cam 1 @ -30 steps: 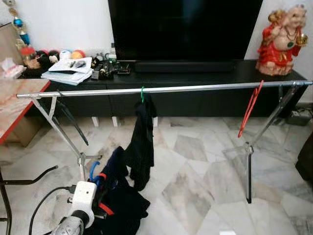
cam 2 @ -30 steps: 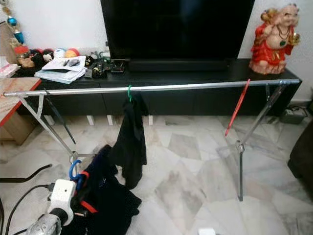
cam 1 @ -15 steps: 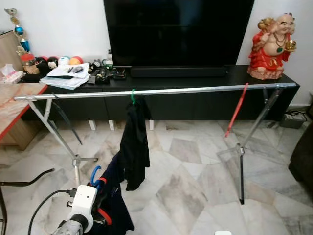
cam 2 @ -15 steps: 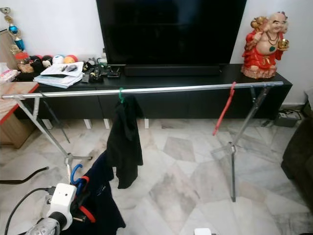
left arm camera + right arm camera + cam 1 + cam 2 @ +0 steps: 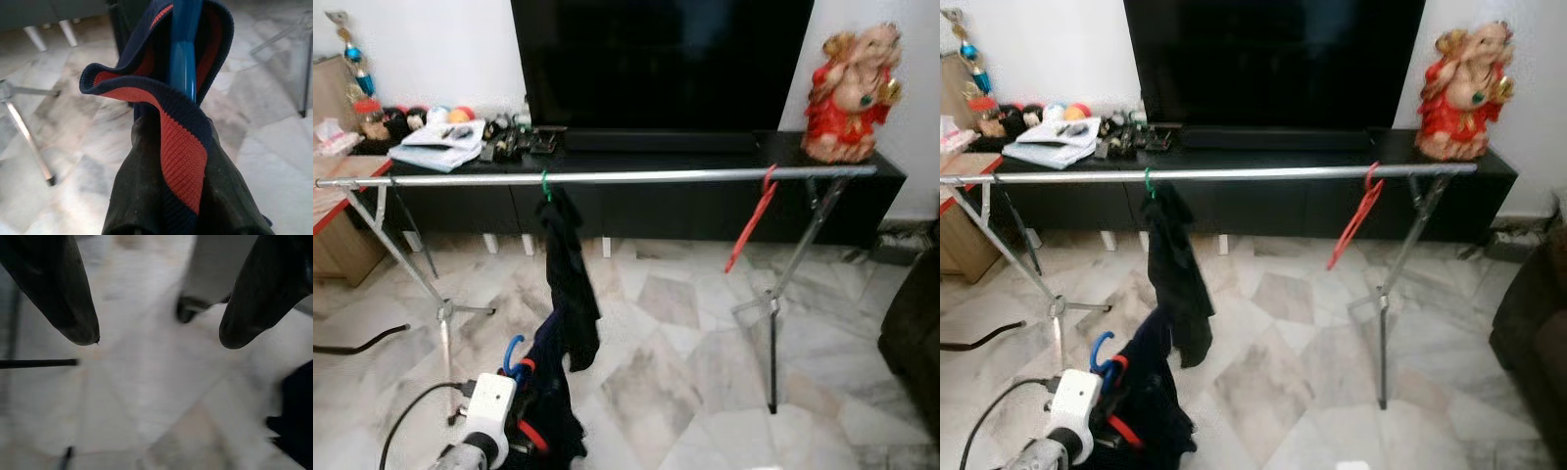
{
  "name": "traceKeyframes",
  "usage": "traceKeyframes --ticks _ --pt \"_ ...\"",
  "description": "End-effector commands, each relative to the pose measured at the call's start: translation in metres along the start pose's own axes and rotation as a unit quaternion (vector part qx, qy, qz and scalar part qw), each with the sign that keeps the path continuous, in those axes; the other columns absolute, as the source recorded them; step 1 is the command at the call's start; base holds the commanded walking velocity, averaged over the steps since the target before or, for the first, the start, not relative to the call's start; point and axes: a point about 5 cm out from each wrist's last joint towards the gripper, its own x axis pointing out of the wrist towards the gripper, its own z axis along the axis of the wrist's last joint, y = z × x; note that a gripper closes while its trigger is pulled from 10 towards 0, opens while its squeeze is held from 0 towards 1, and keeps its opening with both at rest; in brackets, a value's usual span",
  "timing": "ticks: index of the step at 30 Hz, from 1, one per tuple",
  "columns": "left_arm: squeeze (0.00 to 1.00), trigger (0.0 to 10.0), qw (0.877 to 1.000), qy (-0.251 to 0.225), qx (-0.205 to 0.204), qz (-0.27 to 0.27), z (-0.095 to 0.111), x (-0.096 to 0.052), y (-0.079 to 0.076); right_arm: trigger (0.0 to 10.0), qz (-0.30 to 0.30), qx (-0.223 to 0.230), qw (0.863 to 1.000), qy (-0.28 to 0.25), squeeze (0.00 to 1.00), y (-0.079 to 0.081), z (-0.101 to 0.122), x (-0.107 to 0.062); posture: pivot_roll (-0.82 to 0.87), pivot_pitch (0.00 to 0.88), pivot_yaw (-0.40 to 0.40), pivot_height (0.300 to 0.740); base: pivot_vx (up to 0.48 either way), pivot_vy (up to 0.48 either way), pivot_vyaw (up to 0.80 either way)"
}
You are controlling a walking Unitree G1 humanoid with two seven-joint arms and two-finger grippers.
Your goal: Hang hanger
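Note:
My left gripper (image 5: 173, 132) is shut on a blue hanger (image 5: 184, 58) wrapped in the red-lined collar of a navy garment (image 5: 551, 411). The hanger's blue hook (image 5: 512, 353) sticks up beside my left arm (image 5: 487, 413), low and in front of the rack's left half. The silver rail (image 5: 656, 177) runs across the room. On it hang a green hanger (image 5: 546, 184) with a black garment (image 5: 570, 284) and a bare red hanger (image 5: 751, 220). My right gripper (image 5: 159, 340) is open over the marble floor, with nothing between its fingers.
The rack's slanted legs (image 5: 771, 304) stand at both ends. Behind it are a black TV console (image 5: 705, 201), a large TV (image 5: 656, 59) and a red statue (image 5: 842, 93). A red-edged table (image 5: 337, 191) is on the left and a dark sofa (image 5: 915, 343) on the right. A black cable (image 5: 357, 345) runs to my left gripper.
The camera has swung, so the whole rack sits further left in the picture. The navy garment still hangs gathered from my left gripper.

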Motion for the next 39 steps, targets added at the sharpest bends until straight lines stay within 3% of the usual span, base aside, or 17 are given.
traceKeyframes --ticks 1,9,27,39 --pt "0.00 10.0 1.000 -0.008 0.025 -0.001 0.004 -0.002 0.005 10.0 0.012 0.003 1.000 -0.006 0.00 0.010 0.004 0.001 0.09 0.001 0.011 0.740 0.000 -0.446 0.00" --pt "0.00 10.0 0.997 -0.003 0.058 -0.040 0.002 -0.002 -0.008 10.0 0.012 0.000 1.000 -0.006 0.00 0.010 0.004 0.001 0.09 0.007 0.008 0.740 0.000 -0.089 0.00" --pt "0.00 10.0 0.998 -0.035 0.050 0.004 0.019 0.004 -0.001 10.0 0.011 -0.002 1.000 -0.005 0.00 0.008 0.004 0.001 0.09 0.012 -0.001 0.740 0.000 0.000 0.00" --pt "0.00 10.0 0.998 -0.032 0.047 0.006 0.018 0.004 -0.001 10.0 0.011 -0.003 1.000 -0.006 0.00 0.009 0.005 0.001 0.09 0.015 -0.004 0.740 0.320 0.000 0.00"
